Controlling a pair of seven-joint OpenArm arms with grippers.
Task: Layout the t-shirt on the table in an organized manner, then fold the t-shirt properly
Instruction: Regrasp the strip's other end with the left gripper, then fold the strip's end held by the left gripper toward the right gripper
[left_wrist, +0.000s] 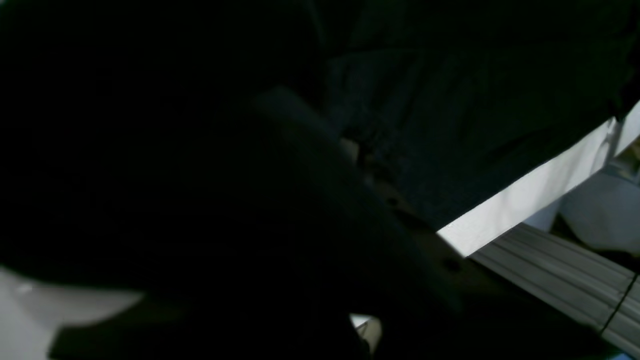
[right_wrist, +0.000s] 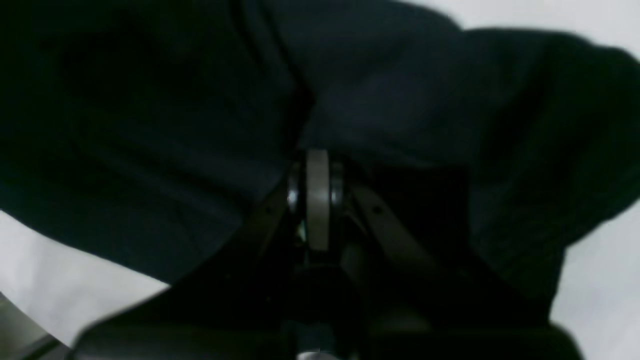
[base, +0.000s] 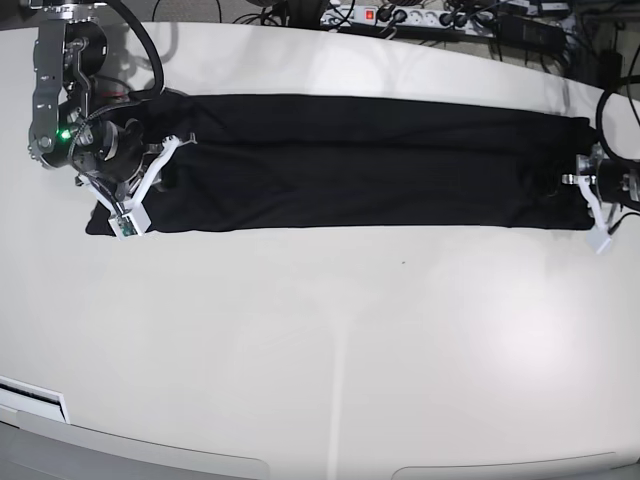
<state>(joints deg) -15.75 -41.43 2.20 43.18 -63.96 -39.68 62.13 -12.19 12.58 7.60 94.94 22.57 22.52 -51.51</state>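
The black t-shirt lies as a long flat band across the far half of the white table. At the band's left end in the base view, my right gripper holds the cloth up off the table. In the right wrist view its pads are pressed together and the t-shirt puckers at the right gripper. My left gripper is at the band's right end. The left wrist view is very dark; the t-shirt bunches at the left gripper, which looks shut on it.
A power strip and cables run along the table's far edge. More cables hang at the far right. The table edge is close to the left gripper, with grey slatted floor beyond it.
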